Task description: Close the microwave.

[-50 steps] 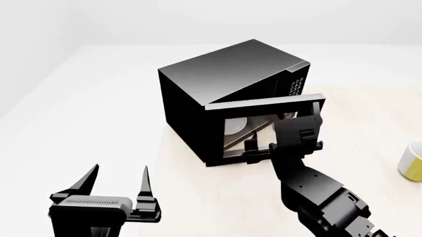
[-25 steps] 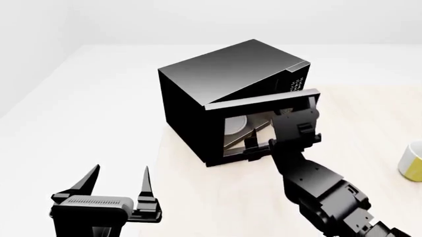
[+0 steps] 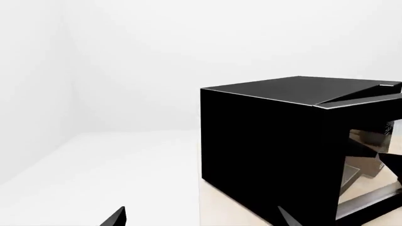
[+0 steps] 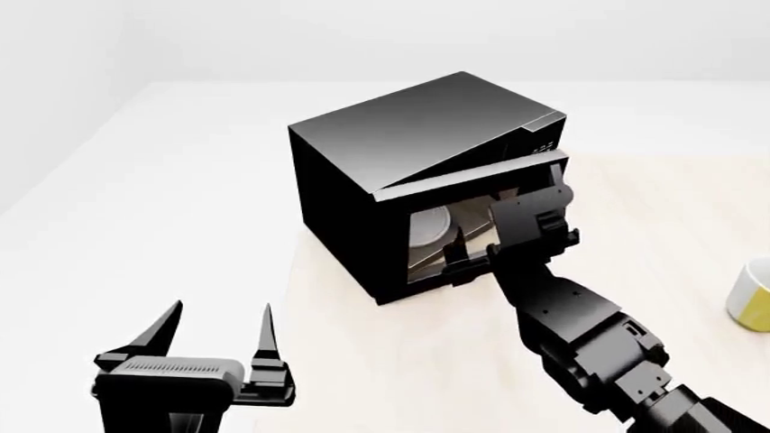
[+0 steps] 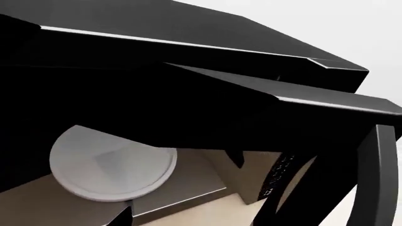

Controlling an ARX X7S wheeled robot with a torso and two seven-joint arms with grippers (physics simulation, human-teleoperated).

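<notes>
Microwave point(image 4: 398, 144): glossy black all over, keypad point(image 4: 540, 149) dotted with small white buttons. Plate inside point(image 5: 113, 165): plain white, cavity floor pale grey-beige. Both grippers matte black. Tabletop point(image 4: 398, 361) light beige. Mug point(image 4: 755, 293) at edge: yellow, white interior.

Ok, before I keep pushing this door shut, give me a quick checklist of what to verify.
1. Microwave door shut: not ok, ajar, white plate visible inside.
2. Right gripper against the door's outer face: ok, it sits at the door in the head view.
3. Right jaws state: cannot tell.
4. Nothing sticking out of the opening to block the door: ok, plate lies flat inside.
5. Left gripper clear of the door: ok, open and off to the near left.
6. Yellow mug out of the arm's path: ok, far right.
</notes>
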